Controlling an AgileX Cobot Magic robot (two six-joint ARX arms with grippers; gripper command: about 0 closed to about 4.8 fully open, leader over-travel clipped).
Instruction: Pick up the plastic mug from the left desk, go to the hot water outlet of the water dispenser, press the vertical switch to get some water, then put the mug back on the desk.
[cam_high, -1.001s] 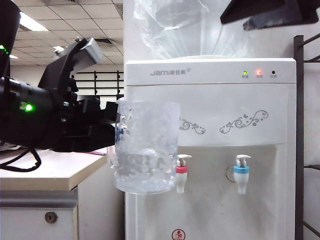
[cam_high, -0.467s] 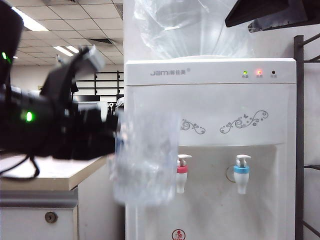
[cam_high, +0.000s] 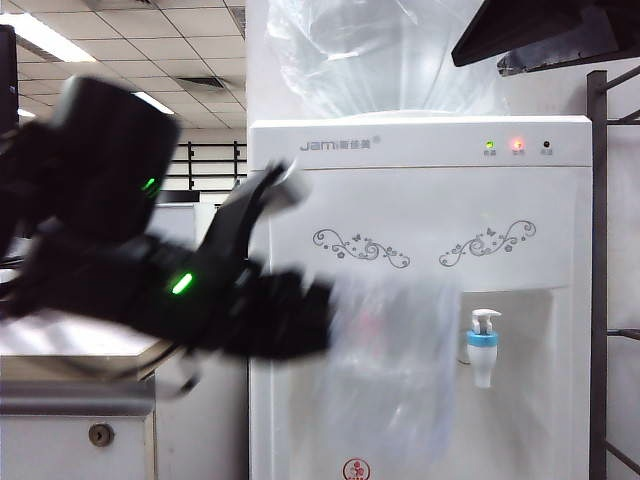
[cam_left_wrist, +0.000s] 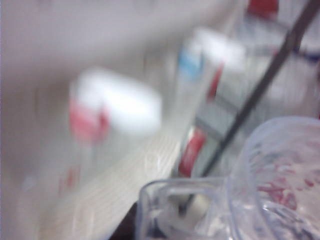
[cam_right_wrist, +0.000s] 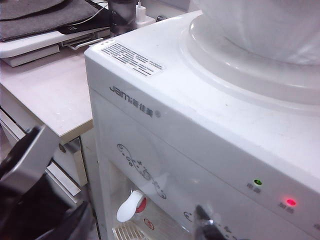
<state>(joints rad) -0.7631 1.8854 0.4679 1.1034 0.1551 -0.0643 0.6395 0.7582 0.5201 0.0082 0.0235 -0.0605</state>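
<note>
The clear plastic mug (cam_high: 390, 375) is a blur in front of the water dispenser (cam_high: 420, 190) and covers the hot water outlet in the exterior view. My left gripper (cam_high: 310, 315) is shut on the mug's handle (cam_left_wrist: 172, 200). The left wrist view shows the mug's rim (cam_left_wrist: 280, 170) just short of the blurred red-collared outlet (cam_left_wrist: 85, 122) and its white vertical switch (cam_left_wrist: 125, 105). My right gripper (cam_high: 545, 35) hangs open high above the dispenser. From there I see the outlet (cam_right_wrist: 141, 204) and switch (cam_right_wrist: 127, 207). The left desk (cam_high: 70, 395) stands beside the dispenser.
A blue-collared tap (cam_high: 482, 345) sits to the right of the mug. The big clear bottle (cam_high: 380, 50) tops the dispenser. A dark metal rack (cam_high: 597, 250) stands at the right edge. A grey mat (cam_right_wrist: 45, 15) and a dark bottle (cam_right_wrist: 122, 12) lie on the desk.
My left arm has swung right and down, carrying the mug from beside the desk's edge to in front of the red-collared tap. The right gripper has stayed in place.
</note>
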